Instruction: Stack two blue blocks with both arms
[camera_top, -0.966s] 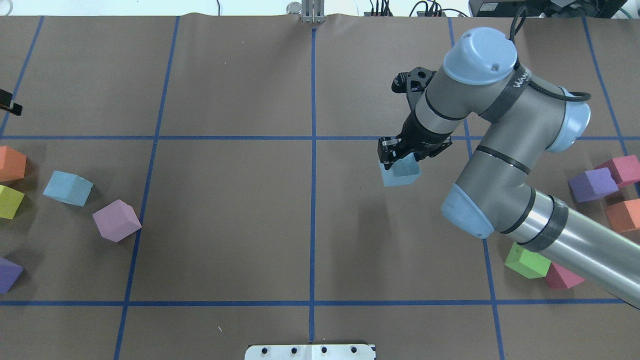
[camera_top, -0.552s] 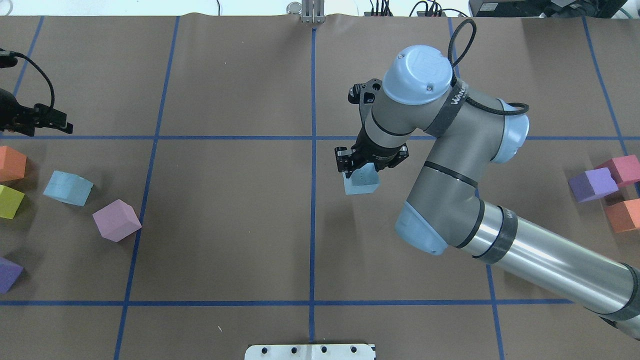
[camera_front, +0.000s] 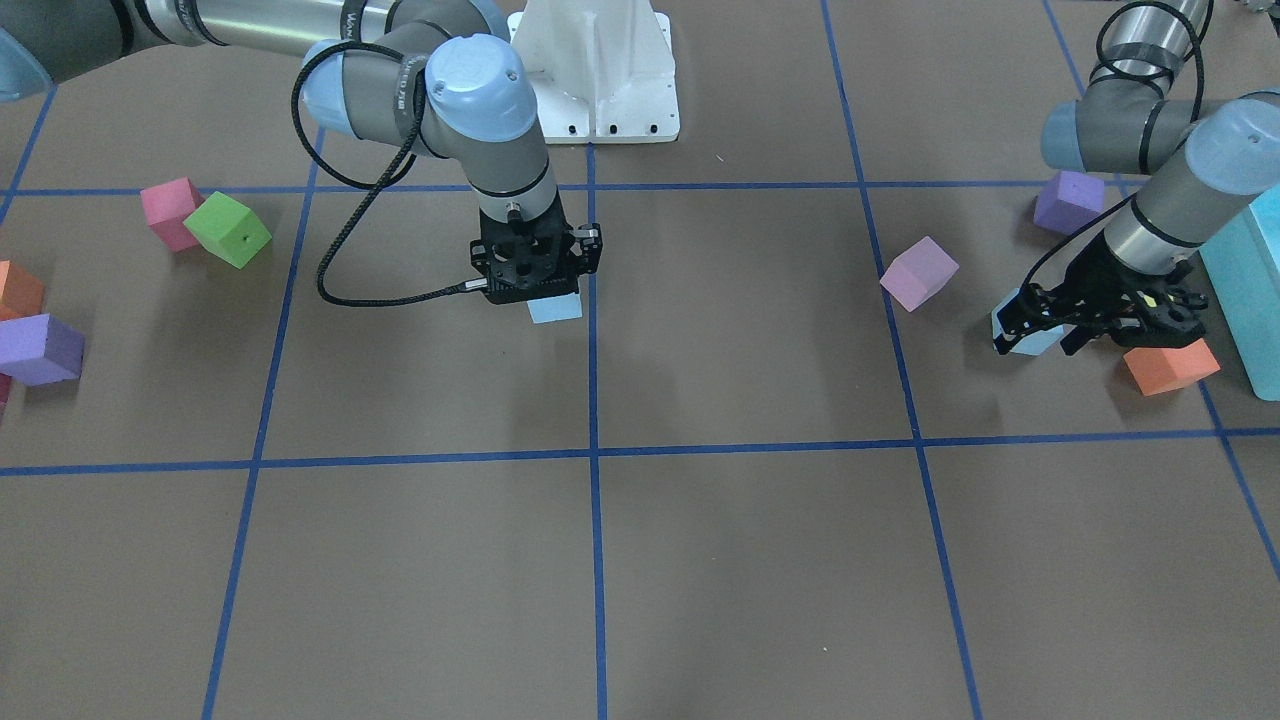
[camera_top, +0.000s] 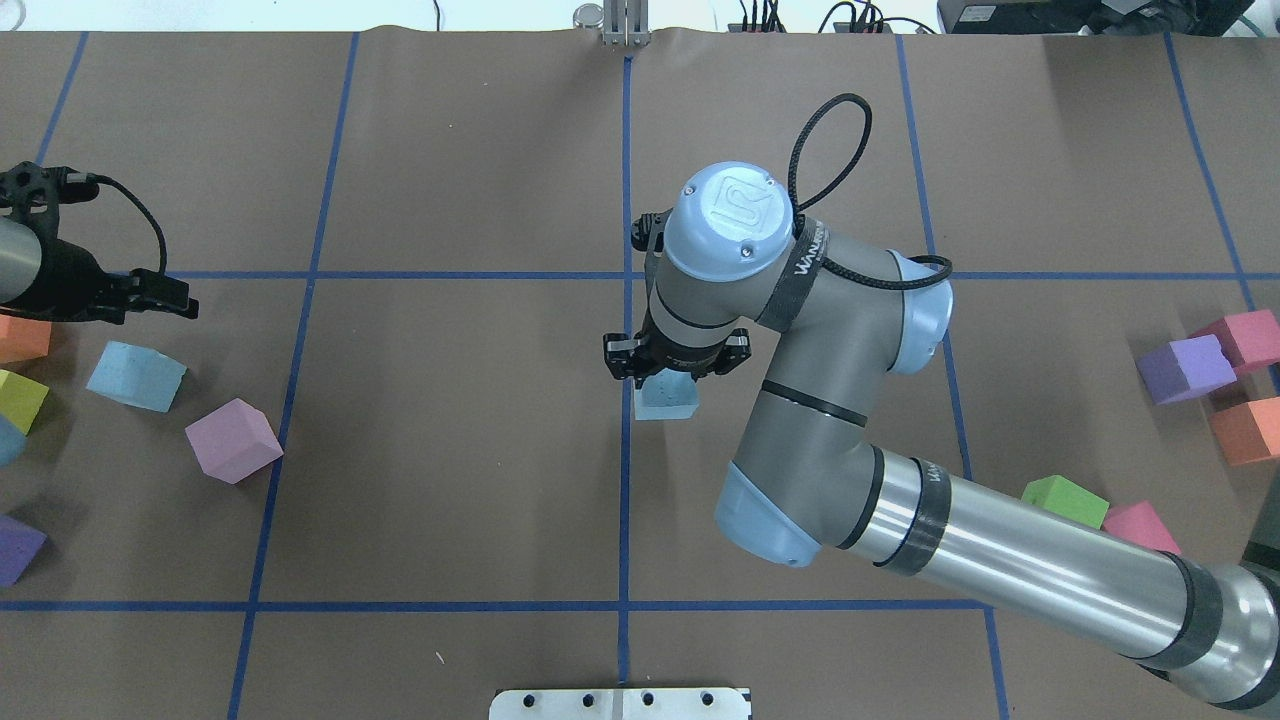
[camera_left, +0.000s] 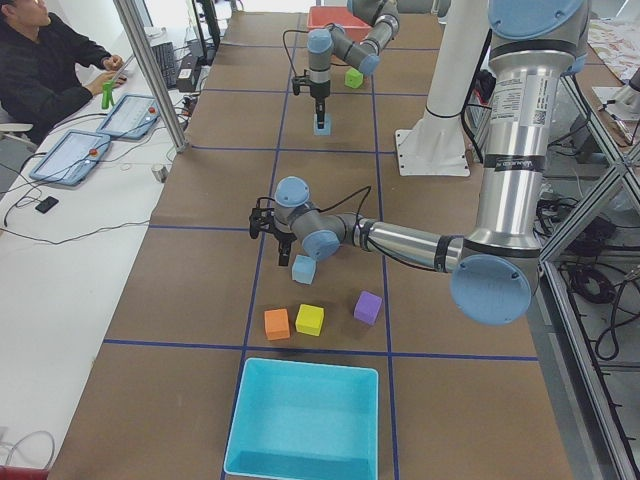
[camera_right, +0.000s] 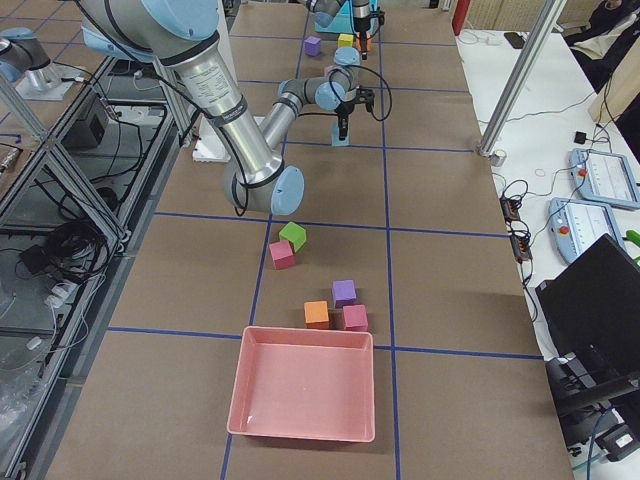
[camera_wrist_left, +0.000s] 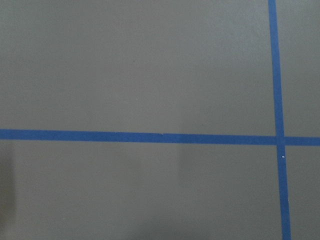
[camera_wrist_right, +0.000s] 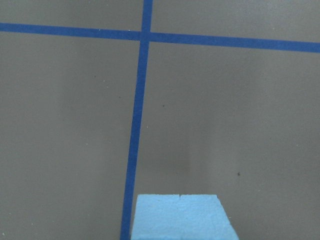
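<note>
The right gripper (camera_top: 668, 374) points straight down near the middle of the table, its jaws clenched on one blue block (camera_top: 666, 398). This block sits just right of the central blue tape line (camera_top: 624, 500); its underside is clear of the brown paper. In the right wrist view only the block's top face shows at the bottom edge, beside the tape.

The second blue block (camera_top: 135, 376) lies on the paper at the table's left end, with a lilac cube (camera_top: 233, 440) near it and an orange cube (camera_top: 20, 338) and a yellow-green cube (camera_top: 18, 402) further left. The left gripper (camera_top: 178, 300) hovers just beyond this block, jaws spread and holding nothing. A turquoise box (camera_front: 1250, 290) stands past the orange cube.
</note>
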